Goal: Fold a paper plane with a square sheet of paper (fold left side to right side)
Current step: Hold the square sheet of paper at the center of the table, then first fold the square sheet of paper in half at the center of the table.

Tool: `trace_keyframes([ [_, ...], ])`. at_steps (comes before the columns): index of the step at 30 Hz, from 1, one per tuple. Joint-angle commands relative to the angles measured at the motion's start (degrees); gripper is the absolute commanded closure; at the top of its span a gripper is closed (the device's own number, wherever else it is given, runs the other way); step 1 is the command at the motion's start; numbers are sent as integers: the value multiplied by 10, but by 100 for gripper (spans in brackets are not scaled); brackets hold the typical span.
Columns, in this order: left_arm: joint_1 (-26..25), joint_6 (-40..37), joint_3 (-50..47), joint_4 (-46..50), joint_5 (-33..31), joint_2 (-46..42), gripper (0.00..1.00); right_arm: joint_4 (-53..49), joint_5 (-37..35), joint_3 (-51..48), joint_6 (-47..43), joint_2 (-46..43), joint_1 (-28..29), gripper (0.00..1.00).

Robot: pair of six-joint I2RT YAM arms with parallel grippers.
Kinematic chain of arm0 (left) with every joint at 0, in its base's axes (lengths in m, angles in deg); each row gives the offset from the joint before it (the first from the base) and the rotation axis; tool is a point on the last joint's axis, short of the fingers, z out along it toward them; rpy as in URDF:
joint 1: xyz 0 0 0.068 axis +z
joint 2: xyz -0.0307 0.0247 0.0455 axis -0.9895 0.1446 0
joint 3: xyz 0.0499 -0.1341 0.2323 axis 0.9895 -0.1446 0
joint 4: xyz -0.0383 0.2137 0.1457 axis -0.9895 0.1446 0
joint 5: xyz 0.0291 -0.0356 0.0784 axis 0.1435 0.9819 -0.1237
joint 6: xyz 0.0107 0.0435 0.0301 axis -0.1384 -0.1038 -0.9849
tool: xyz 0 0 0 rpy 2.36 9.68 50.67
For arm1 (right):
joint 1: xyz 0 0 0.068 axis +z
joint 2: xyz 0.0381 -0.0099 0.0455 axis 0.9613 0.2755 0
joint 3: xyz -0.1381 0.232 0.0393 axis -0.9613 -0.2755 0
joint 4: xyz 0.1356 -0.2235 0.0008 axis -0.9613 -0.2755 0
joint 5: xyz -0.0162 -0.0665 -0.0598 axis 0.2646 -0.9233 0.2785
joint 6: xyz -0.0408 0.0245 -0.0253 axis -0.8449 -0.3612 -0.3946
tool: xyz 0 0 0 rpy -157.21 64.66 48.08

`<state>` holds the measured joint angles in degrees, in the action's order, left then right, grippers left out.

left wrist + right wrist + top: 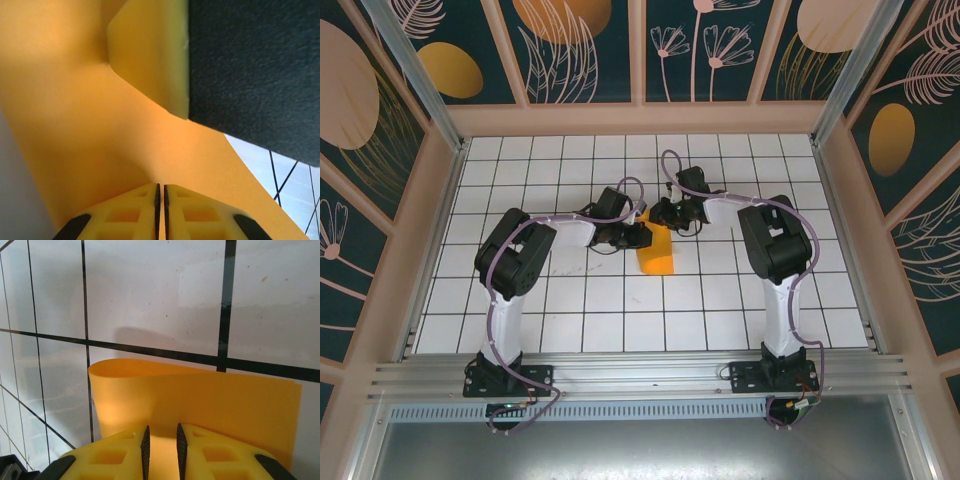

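White tiled table [740,320], dark flower walls behind. Square sheet of paper [658,258] at middle, between both arms, bent over in soft curl. Left gripper [160,200] almost shut, only thin slit, low over the folded paper. Right gripper [161,442] open a little, low over paper, likely to keep it from sliding. Crease not pressed flat yet.

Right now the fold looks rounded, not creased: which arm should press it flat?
Left, probably. The right end effector sits low over the paper with jaws slightly apart, facing the rounded side. The left end effector looks nearly shut over the paper, so it can press while the right anchors.
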<state>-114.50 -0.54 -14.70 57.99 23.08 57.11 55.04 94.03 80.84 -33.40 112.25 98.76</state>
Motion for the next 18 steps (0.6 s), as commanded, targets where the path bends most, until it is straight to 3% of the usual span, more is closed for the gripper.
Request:
trace_keyframes([
  [1,-3,-4,-14,12,-10,-35,82,-56,-37,2,-11,17,3,76],
  [9,-7,-4,-29,-5,42,-59,78,-56,-40,-4,-4,24,4,76],
  [18,-14,-18,-34,17,17,-25,81,-62,-46,2,-5,23,6,76],
])
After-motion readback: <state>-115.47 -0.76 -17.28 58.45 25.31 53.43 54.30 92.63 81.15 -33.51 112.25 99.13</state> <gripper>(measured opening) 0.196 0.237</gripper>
